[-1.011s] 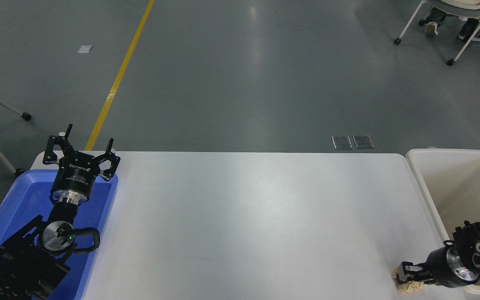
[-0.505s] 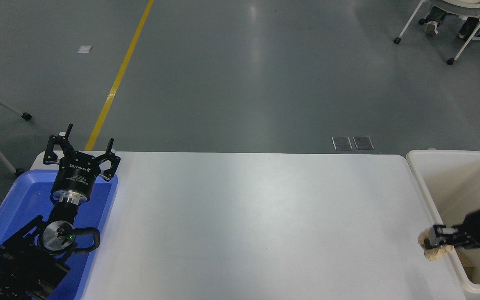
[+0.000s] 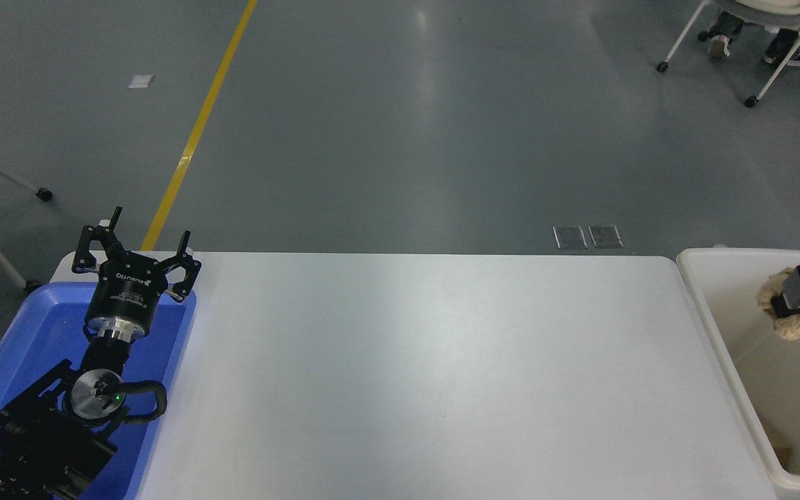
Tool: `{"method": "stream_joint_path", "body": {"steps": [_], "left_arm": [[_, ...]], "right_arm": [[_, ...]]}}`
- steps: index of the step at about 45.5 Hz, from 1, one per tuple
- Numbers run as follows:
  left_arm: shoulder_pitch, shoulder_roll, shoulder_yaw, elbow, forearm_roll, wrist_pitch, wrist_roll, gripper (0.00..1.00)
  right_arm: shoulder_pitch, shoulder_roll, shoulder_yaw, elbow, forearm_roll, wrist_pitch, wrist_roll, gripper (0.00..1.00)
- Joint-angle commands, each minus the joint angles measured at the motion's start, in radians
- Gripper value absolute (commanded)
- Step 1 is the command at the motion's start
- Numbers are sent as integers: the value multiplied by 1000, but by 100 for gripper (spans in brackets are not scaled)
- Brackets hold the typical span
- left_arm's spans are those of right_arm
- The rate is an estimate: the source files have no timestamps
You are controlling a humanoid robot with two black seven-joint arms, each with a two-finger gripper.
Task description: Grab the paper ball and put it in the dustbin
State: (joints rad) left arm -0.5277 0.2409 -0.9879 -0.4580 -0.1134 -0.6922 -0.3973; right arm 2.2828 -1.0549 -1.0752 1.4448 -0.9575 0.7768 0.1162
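My right gripper (image 3: 785, 301) comes in from the right edge and is shut on the tan paper ball (image 3: 797, 325). It holds the ball in the air over the cream-white dustbin (image 3: 702, 285), which stands off the table's right end. My left gripper (image 3: 135, 243) is open and empty, parked at the lower left over the blue tray.
A shallow blue tray (image 3: 32, 326) lies at the table's left end under the left arm. A small brown scrap (image 3: 778, 439) lies inside the dustbin. A person's feet and a wheeled chair (image 3: 754, 42) show at the top right, far off.
My right gripper has lifted the paper ball off the table's front right corner and carried it up and to the right, over the dustbin. The left arm has not moved.
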Motion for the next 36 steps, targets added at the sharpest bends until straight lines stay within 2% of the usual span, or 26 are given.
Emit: {"method": "stream_joint_path", "body": {"steps": [1, 8, 24, 36], "left_arm": [[0, 0, 0, -1, 0, 0, 0, 100], [0, 0, 0, -1, 0, 0, 0, 100], [0, 0, 0, 1, 0, 0, -2, 100], [0, 0, 0, -1, 0, 0, -2, 100]], "right_arm": [[222, 75, -112, 14, 75, 9, 0, 0], [297, 130, -224, 28, 128, 9, 0, 0], [288, 122, -238, 31, 128, 9, 0, 0], [134, 93, -235, -96, 53, 9, -1, 0]]}}
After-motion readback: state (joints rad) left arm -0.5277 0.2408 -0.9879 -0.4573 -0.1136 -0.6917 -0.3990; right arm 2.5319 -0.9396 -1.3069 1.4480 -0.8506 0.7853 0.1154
